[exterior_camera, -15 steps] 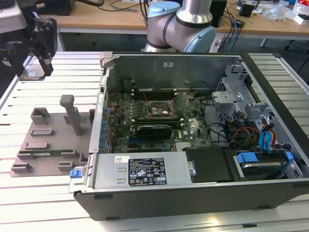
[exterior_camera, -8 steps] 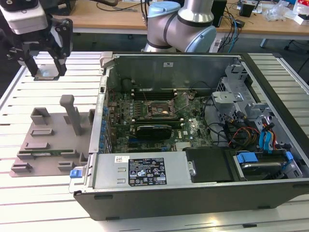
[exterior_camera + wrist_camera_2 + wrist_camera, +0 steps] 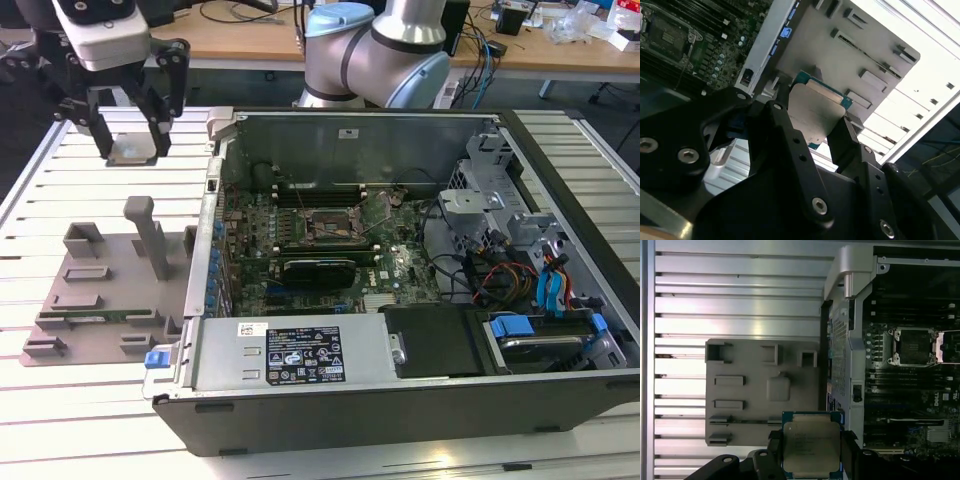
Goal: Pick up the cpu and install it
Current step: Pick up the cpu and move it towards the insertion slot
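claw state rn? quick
Claw: closed, holding the cpu.

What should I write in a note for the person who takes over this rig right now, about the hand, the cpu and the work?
Hand: shut on the cpu, raised over the table near the grey holder, to the exterior view's left of the case.
Socket: inside the case, open, looks empty.
Done: cpu picked up.
Left: cpu not yet in the socket.
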### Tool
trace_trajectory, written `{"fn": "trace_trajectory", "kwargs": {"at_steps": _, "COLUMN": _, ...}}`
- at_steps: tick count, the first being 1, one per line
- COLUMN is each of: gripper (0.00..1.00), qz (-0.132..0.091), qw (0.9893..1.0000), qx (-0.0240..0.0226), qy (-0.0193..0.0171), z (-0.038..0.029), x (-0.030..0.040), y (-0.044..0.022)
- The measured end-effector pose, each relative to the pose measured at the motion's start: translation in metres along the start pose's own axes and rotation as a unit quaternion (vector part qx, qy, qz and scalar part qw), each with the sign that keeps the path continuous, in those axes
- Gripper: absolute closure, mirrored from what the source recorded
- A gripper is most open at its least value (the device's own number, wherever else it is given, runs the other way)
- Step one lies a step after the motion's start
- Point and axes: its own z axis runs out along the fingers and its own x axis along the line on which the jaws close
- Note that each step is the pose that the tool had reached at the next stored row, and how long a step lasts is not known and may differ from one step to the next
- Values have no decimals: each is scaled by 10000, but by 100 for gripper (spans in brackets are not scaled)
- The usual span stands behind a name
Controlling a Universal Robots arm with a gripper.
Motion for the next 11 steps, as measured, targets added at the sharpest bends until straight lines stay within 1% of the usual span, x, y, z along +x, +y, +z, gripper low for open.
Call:
{"fn": "trace_trajectory", "kwargs": {"at_steps": 6, "gripper": 45, "qz": -1, "qw": 10000, "qx": 7, "qy": 0, "z": 7, "x": -275, "y": -5}}
{"fn": "trace_trajectory", "kwargs": {"at_steps": 8, "gripper": 45, "qz": -1, "qw": 10000, "qx": 7, "qy": 1, "z": 9, "x": -333, "y": -6}}
{"fn": "trace_trajectory", "kwargs": {"at_steps": 11, "gripper": 45, "qz": -1, "qw": 10000, "qx": 8, "qy": 2, "z": 14, "x": -496, "y": -8}}
